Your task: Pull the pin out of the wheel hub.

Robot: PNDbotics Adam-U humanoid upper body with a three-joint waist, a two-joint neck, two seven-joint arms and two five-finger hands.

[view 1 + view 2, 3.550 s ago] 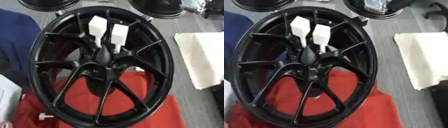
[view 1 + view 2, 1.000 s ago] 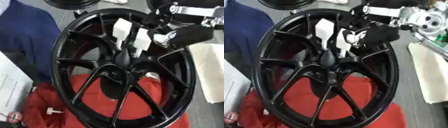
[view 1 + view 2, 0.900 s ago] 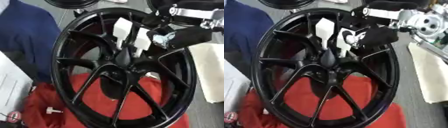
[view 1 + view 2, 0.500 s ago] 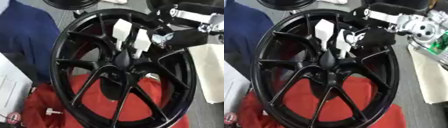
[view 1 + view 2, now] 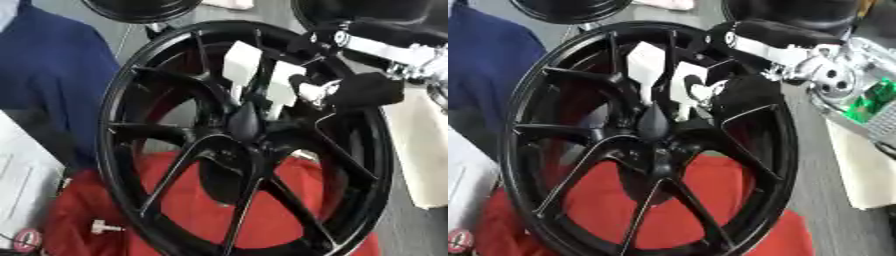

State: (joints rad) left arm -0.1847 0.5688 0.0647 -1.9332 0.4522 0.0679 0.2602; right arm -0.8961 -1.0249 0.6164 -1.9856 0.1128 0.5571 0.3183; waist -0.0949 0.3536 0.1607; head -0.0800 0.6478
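A big black wheel hub (image 5: 175, 150) stands tilted on a red cloth and fills the middle of both views. Two white pins stick up between its upper spokes: a left pin (image 5: 241, 62) and a right pin (image 5: 282, 85). My right hand (image 5: 741, 97), black with a silver wrist, reaches in from the upper right and sits against the right pin. Its fingertips (image 5: 702, 91) rest against the pin's thick upper part. My left hand shows in neither view.
The red cloth (image 5: 184, 200) lies under the hub, with a small white bolt (image 5: 105, 227) at its lower left. A blue cloth (image 5: 52, 85) is on the left, a white cloth (image 5: 420, 150) on the right, and two other black wheels (image 5: 144, 7) at the top.
My right hand, only partly in view 3.5 s ago, has come in from the upper right and edged left onto the right pin. The camera has also shifted.
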